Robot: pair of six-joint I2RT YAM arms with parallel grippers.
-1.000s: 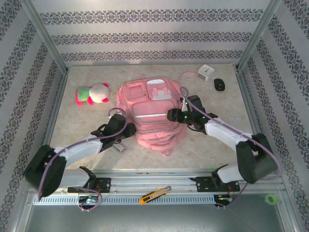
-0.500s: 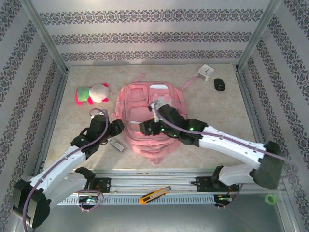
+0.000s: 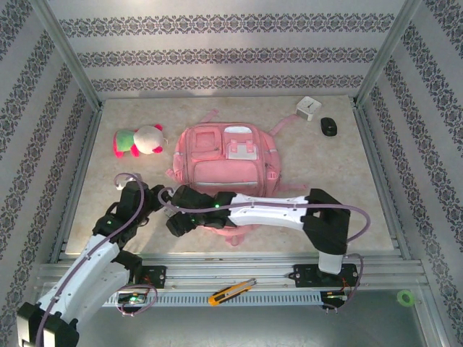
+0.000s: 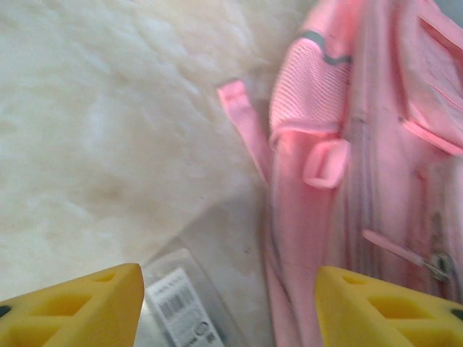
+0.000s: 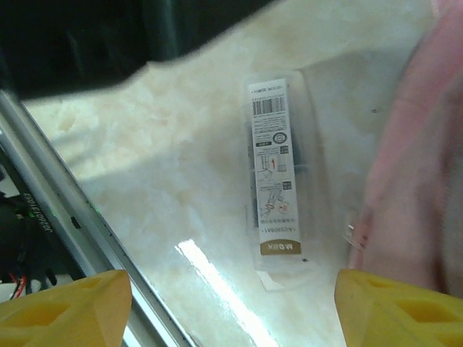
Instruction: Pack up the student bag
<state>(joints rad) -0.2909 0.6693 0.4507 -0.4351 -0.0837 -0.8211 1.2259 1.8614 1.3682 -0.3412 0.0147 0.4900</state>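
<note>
The student bag [image 3: 224, 155] is pink, fingers [image 4: 72, 303] yellow, table [image 3: 340, 159] cream-marbled

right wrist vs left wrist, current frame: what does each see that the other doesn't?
Right wrist: the clear packet at full length, label up, flat on the table, and the metal rail along the table edge.
Left wrist: the mesh side pocket, a loose strap end and a zip pull.
Both: the student bag, the marbled table, the packet (just a barcoded corner in the left view), and an open tool: left tool, right tool.
</note>
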